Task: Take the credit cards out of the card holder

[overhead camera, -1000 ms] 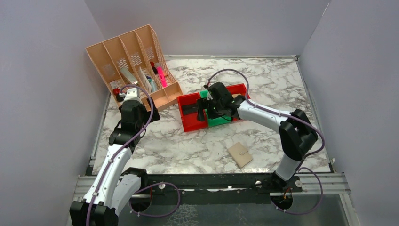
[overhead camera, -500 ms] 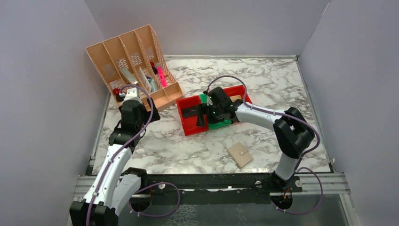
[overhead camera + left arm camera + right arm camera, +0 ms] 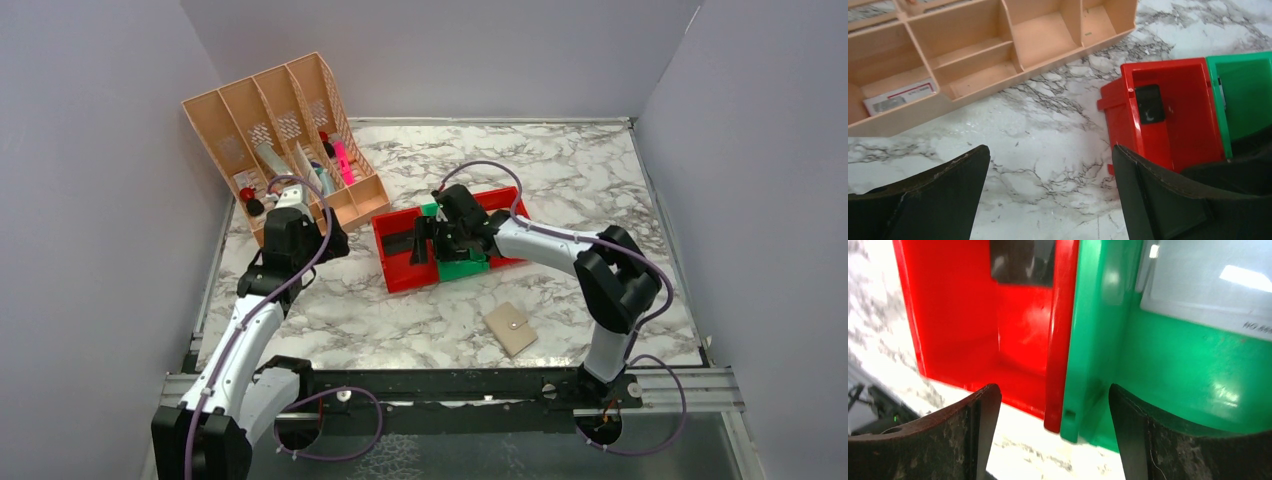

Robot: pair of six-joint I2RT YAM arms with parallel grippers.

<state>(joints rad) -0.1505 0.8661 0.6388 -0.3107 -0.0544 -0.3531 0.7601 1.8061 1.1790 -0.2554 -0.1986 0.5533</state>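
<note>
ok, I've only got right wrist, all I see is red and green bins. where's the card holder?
Observer: The card holder lies closed on the table, snap up, near the front edge, apart from the red bin and green bin.
Operator: left arm anywhere near it?
Observer: No. The left gripper is open over bare marble between the tan organizer and the red bin, holding nothing.

Table (image 3: 580,170): organizer (image 3: 225,125), red bin (image 3: 398,272), card holder (image 3: 510,329)
</note>
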